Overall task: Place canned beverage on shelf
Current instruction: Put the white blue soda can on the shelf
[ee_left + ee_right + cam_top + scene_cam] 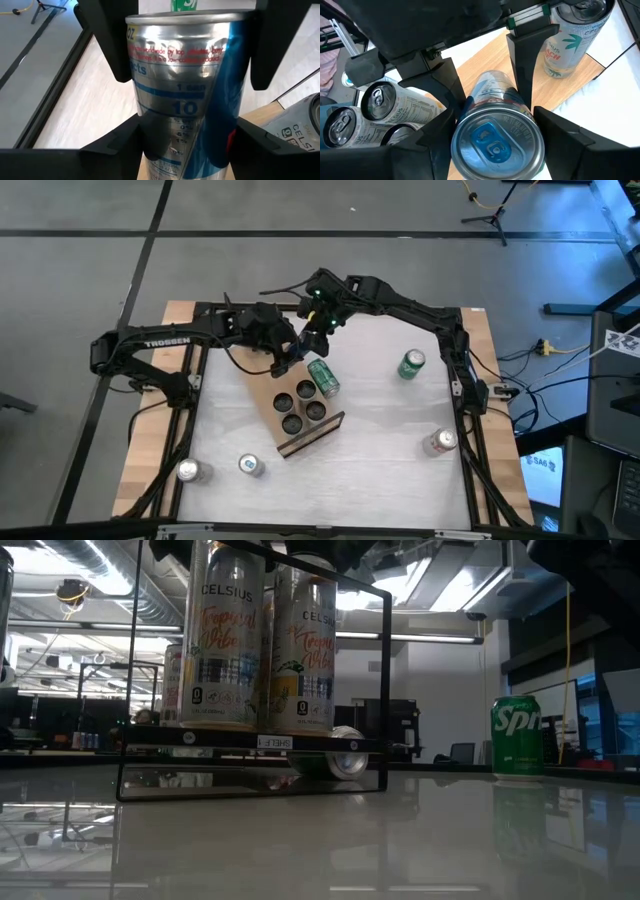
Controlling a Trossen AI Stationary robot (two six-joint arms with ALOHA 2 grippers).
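Note:
A silver-and-blue beverage can (pixel 185 85) stands about upright over the far end of the shelf (pixel 312 430), a light-wood board on a dark frame. Both grippers are shut on this can. My left gripper (pixel 288 352) comes from the table's left and my right gripper (pixel 318 328) from the far right. The arms hide the can in the high view. Several Celsius cans (pixel 380 102) stand on the shelf board. A green can (pixel 323 377) lies on its side at the shelf's right edge. My left gripper pinches the can's lower side wall (pixel 150 137) between its two fingers, slanting down from the table's left, across the can. The can's bottom end is out of view. My right gripper pinches the same can just below its top rim (pixel 465 122), one finger on each side, slanting down from the far right. The tab end (pixel 495 147) faces up.
A green Sprite can (pixel 411 364) stands right of the shelf. Three more cans stand near the table's front: two at the left (pixel 188 471), (pixel 250 465) and one at the right (pixel 440 442). A palm-print can (pixel 570 35) stands on a corner of the board.

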